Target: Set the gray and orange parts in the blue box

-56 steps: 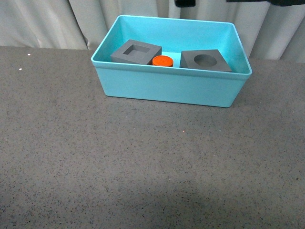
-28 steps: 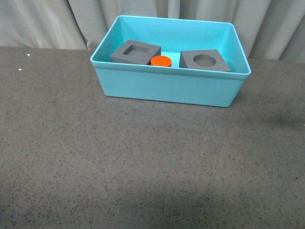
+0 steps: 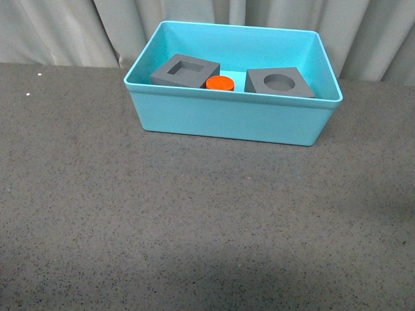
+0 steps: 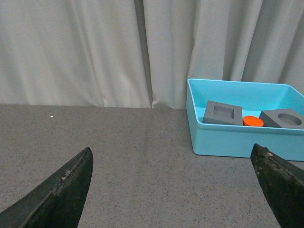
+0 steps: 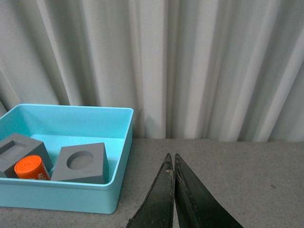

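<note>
The blue box stands at the back of the table. Inside it lie a gray cube with a square recess, an orange cylinder and a gray cube with a round recess. All show again in the left wrist view: box, cubes, cylinder. In the right wrist view the box holds them too. My left gripper is open over bare table, well short of the box. My right gripper is shut on nothing, beside the box. Neither arm appears in the front view.
A grey speckled tabletop spreads in front of the box. Pale pleated curtains hang close behind the table's far edge.
A dark arm part at the top edge of the front view two seconds ago has left the picture. The box and its contents have stayed where they were.
</note>
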`<state>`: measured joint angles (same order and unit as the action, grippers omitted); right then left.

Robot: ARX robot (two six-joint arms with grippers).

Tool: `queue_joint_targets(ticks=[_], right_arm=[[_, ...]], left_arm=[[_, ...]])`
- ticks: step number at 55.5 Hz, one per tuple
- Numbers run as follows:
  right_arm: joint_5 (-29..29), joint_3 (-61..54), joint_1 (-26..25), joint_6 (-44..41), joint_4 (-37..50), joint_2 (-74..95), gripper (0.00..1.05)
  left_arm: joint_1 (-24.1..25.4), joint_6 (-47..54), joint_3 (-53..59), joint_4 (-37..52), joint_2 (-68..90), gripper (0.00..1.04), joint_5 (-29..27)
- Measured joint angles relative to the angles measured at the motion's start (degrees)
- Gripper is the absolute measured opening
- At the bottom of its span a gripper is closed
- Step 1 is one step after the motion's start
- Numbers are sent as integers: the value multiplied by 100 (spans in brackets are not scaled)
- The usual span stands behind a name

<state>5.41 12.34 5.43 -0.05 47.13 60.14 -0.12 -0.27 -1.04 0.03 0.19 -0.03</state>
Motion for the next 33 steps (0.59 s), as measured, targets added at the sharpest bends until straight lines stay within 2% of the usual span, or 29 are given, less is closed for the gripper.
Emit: queue_joint_targets(ticks=[8, 12, 30, 33], right_arm=[[-162, -299, -136, 9, -149, -455, 0], [-492, -448, -398, 7, -271, -704, 0], [-529, -876, -529, 7, -951, -1849, 0], [-529, -1032, -529, 7, -767, -1888, 0]], left_arm=[[0, 2, 0, 0, 0, 98, 0], [0, 2, 0, 0, 0, 98, 0], [0, 2, 0, 0, 0, 98, 0], [0, 2, 0, 0, 0, 98, 0]])
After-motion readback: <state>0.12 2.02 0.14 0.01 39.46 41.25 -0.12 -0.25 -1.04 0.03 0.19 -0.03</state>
